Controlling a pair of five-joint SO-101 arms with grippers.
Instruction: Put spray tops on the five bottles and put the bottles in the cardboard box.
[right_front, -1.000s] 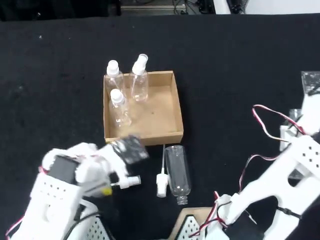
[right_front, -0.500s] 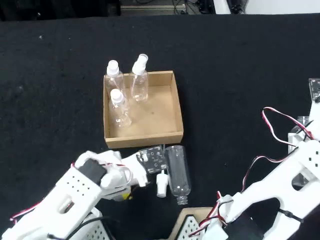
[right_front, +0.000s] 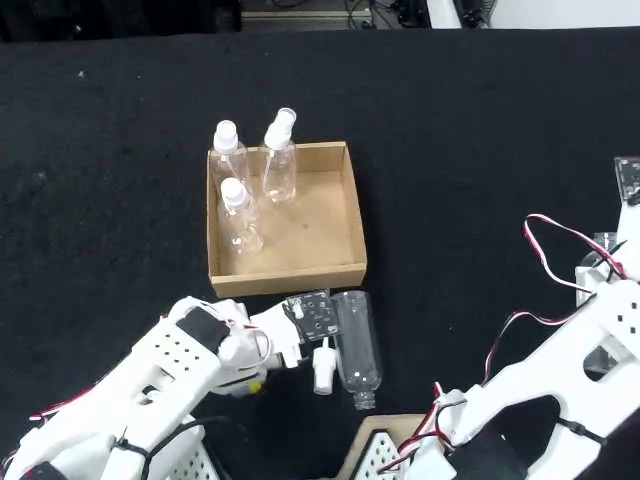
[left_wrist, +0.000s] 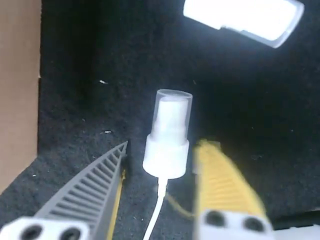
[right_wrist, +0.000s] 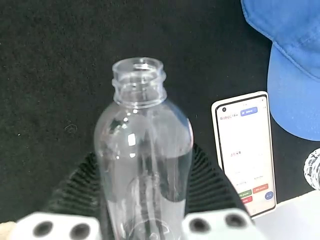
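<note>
Over the last second my left arm (right_front: 170, 370) has shifted a little to the right and down and now sits just in front of the cardboard box (right_front: 352, 215). Its left tool (left_wrist: 163, 146) is spread wide, and the loose spray top (left_wrist: 167, 131) lies between the two fingers, not yet pinched. I take that as the pick-up for the fourth bottle being lined up. The right arm (right_front: 560, 370) drew slightly outward. The right tool (right_wrist: 142, 197) is clamped round the body of an uncapped bottle (right_wrist: 142, 145), whose open mouth points away from the wrist, ready for a top.

The table is covered in matte black cloth with a faint nap. The box is shallow, square, plain brown card with an open top. Three capped bottles (right_front: 237, 212) stand in its far-left part. A fifth bottle (right_front: 356, 340) lies bare on the cloth near the box's front wall, just beside the spray top. The bottles are clear, glossy thin plastic: cylinders with rounded shoulders and ridged necks. The spray top has a white collar, a translucent overcap and a thin white dip tube.
</note>
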